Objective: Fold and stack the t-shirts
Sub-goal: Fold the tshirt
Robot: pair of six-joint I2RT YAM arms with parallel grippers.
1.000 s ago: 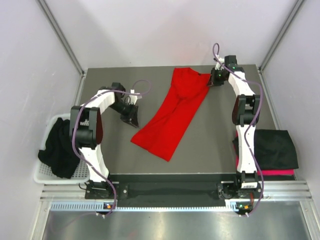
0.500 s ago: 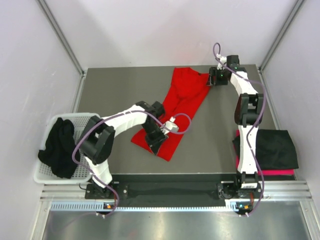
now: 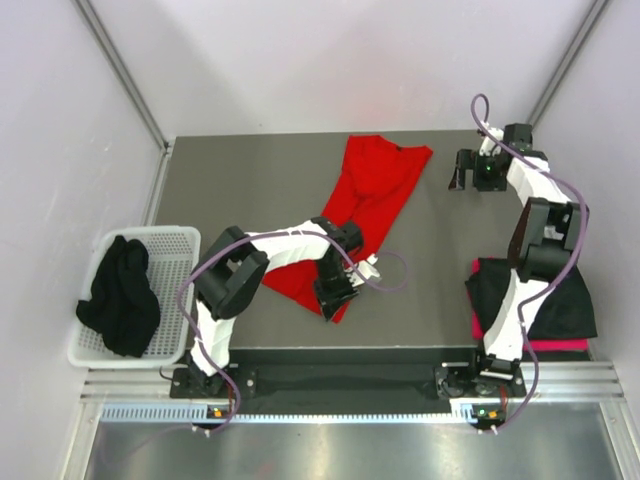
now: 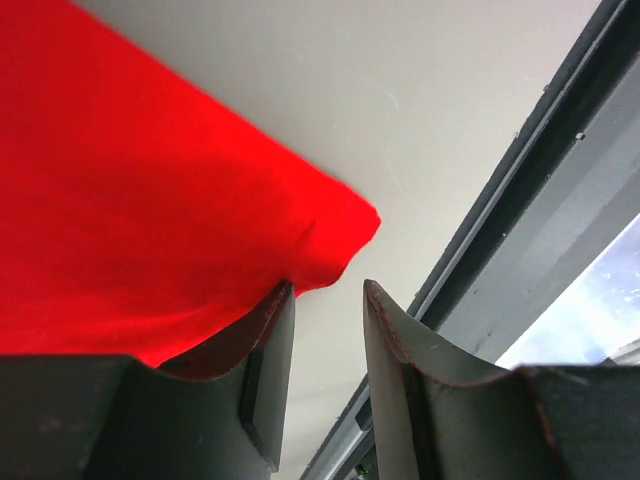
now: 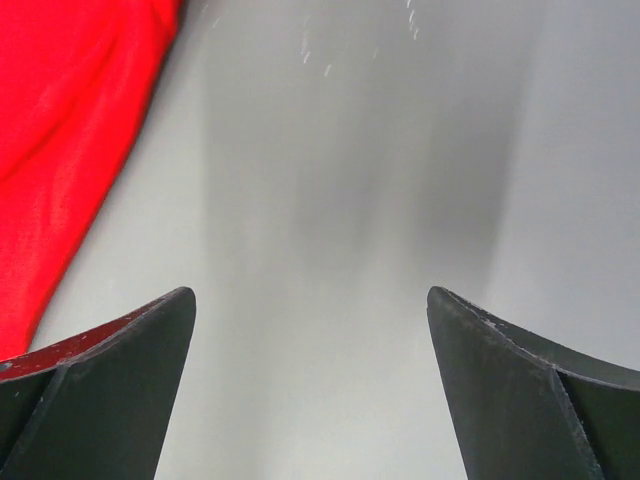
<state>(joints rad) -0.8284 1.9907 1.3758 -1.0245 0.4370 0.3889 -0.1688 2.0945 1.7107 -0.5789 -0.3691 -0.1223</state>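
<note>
The red shirt (image 3: pixel 372 195) lies as a long folded strip slanting across the table (image 3: pixel 240 180). I'd guess it is laid out that way so its ends can be brought together for the next fold. The left gripper (image 3: pixel 335 292) sits low at the strip's near corner, jaws partly apart and empty, with the cloth's tip right at one fingertip. The right gripper (image 3: pixel 462 172) hangs wide open and empty near the shirt's far end.

Bright red t-shirt (image 3: pixel 372 195) folded lengthwise into a long strip, flat on bench (image 3: pixel 250 180), slanting from 12 o'clock down toward 6. Crumpled black t-shirt (image 3: pixel 120 295) heaped in white basket (image 3: pixel 180 235) at 9 o'clock. Second black t-shirt (image 3: pixel 565 295) folded flat at 4 o'clock, atop pinkish-red t-shirt (image 3: pixel 560 345), only edge showing.
</note>
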